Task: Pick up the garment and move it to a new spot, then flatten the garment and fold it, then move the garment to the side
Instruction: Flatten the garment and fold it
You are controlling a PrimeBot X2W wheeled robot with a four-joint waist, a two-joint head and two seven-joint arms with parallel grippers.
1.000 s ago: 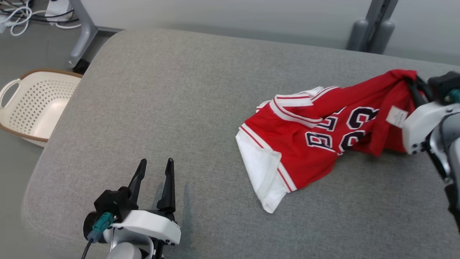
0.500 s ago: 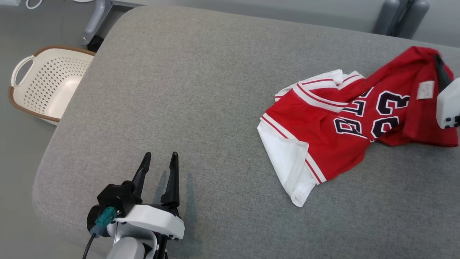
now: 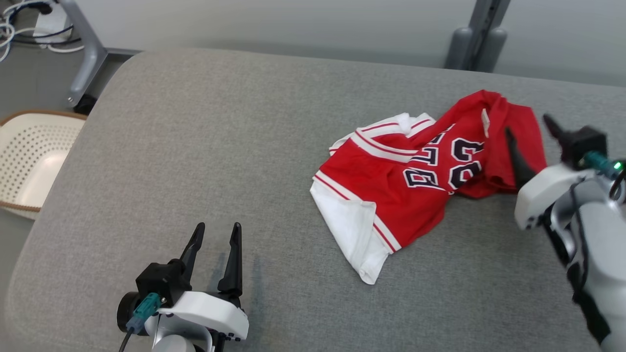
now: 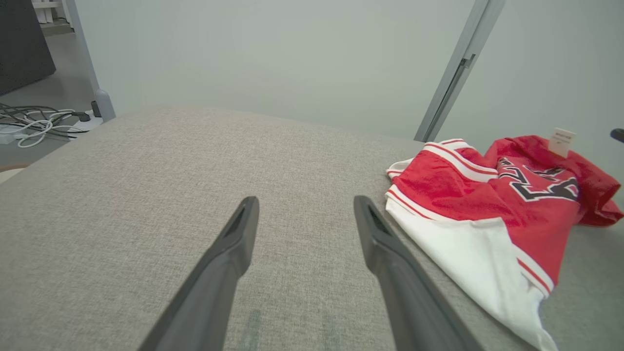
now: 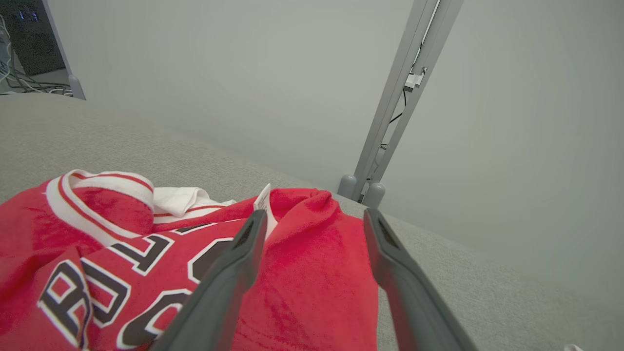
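The red-and-white jersey garment (image 3: 391, 195) lies crumpled at two o'clock on the grey fabric worktop (image 3: 220, 146). Spread and empty: right claw (image 3: 527, 123) over its edge, left claw (image 3: 218, 225) at seven. Flattening is likely next: grip opposite corners.

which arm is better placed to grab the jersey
Right: the right arm has open jaws at the red edge of the jersey; the left arm, jaws open, sits over cushion apart from it.
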